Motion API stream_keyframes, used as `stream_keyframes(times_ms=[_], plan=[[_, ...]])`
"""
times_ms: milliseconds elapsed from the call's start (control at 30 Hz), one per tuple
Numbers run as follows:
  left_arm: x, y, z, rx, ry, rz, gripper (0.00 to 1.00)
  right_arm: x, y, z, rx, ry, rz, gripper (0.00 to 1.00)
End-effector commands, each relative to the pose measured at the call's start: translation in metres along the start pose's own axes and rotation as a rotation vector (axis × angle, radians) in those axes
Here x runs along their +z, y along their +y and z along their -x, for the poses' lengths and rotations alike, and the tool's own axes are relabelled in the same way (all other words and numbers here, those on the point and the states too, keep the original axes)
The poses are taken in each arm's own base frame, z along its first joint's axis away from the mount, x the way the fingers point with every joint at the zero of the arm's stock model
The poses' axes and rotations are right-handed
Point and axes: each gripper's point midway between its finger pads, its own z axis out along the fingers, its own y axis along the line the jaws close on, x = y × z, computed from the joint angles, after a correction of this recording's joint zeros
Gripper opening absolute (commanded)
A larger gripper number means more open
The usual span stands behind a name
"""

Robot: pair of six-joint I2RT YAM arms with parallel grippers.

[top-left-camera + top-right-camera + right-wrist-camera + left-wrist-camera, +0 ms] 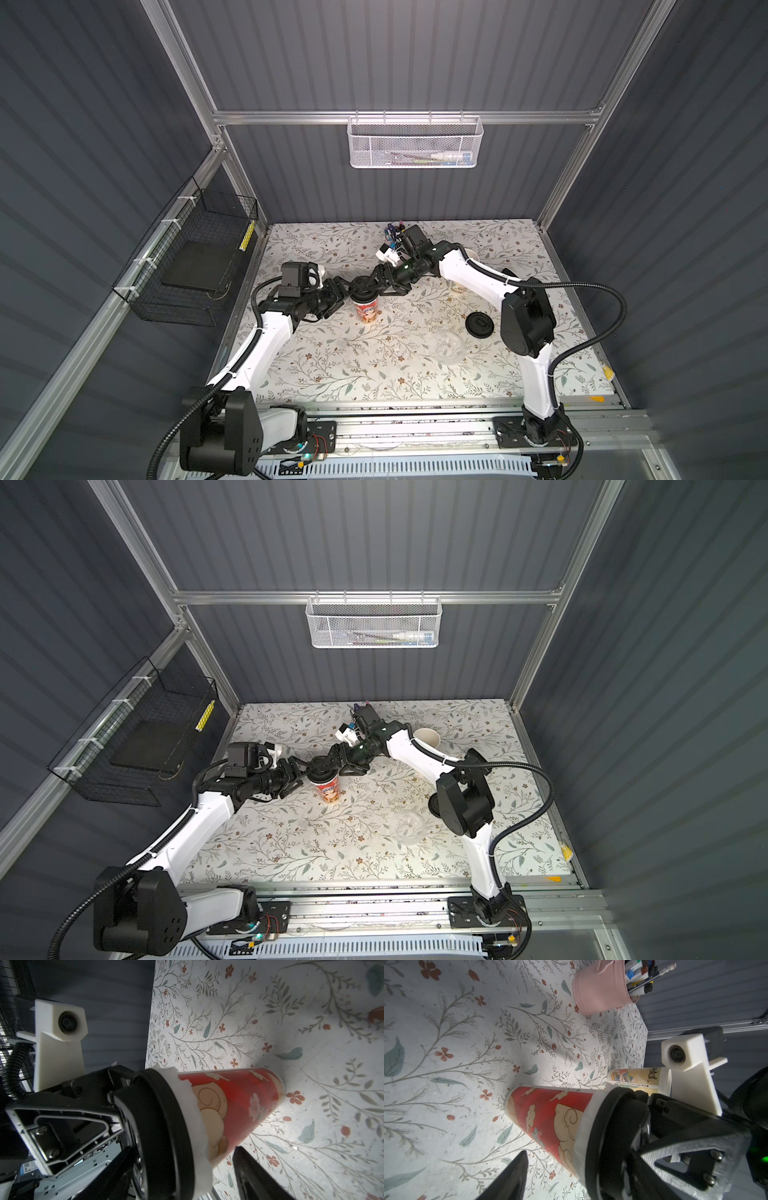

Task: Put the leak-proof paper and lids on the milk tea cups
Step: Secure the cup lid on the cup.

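White film (584, 1124) over upright red cup (546, 1113)

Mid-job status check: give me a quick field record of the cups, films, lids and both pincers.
cup 1: red cartoon-print paper cup, upright on floral-print table
cup 1 cover: crinkly translucent film sheet over its rim, round black plastic lid on top
cup 2: cream-yellow print paper cup, upright, mouth uncovered
spare film: second translucent film sheet, on table
spare lid: second black lid, flat on table
left pincer: at the fitted lid, jaws apart
right pincer: same lid, jaws apart
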Motion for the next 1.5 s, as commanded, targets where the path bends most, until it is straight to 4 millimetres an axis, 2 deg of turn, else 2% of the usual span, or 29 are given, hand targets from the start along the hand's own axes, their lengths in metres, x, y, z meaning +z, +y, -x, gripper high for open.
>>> stream_keyframes(times_ms=[0,67,133,300,433,567,700,967,1200,1367,1467], plan=[[-0.015,-0.004,0.012,0.020,-0.075,0.044,0.74,0.018,-0.074,-0.025,0.141,0.062,-0.215,0.76],[-0.024,-0.018,0.021,0.041,-0.125,0.009,0.74,0.018,-0.073,-0.024,0.139,0.059,-0.213,0.76],[-0.031,-0.021,0.028,0.035,-0.173,0.014,0.73,0.018,-0.072,-0.023,0.141,0.058,-0.208,0.76],[-0.042,0.009,0.027,-0.054,-0.229,0.166,0.63,0.019,-0.072,-0.023,0.142,0.057,-0.207,0.75],[-0.029,0.011,0.015,-0.088,-0.160,0.124,0.65,0.018,-0.072,-0.023,0.141,0.057,-0.204,0.75],[-0.023,0.003,0.006,-0.087,-0.121,0.044,0.70,0.019,-0.070,-0.023,0.142,0.058,-0.197,0.75],[-0.012,0.008,-0.004,-0.109,-0.064,0.020,0.72,0.019,-0.070,-0.023,0.143,0.058,-0.191,0.75],[-0.001,0.020,-0.013,-0.137,-0.026,0.022,0.61,0.020,-0.070,-0.023,0.146,0.060,-0.189,0.75],[0.010,0.048,-0.032,-0.192,0.024,0.084,0.57,0.021,-0.074,-0.026,0.154,0.066,-0.195,0.75],[0.012,0.085,-0.056,-0.257,0.073,0.227,0.48,0.022,-0.080,-0.029,0.165,0.071,-0.208,0.75],[0.015,0.109,-0.076,-0.302,0.125,0.317,0.48,0.023,-0.085,-0.032,0.177,0.073,-0.229,0.75]])
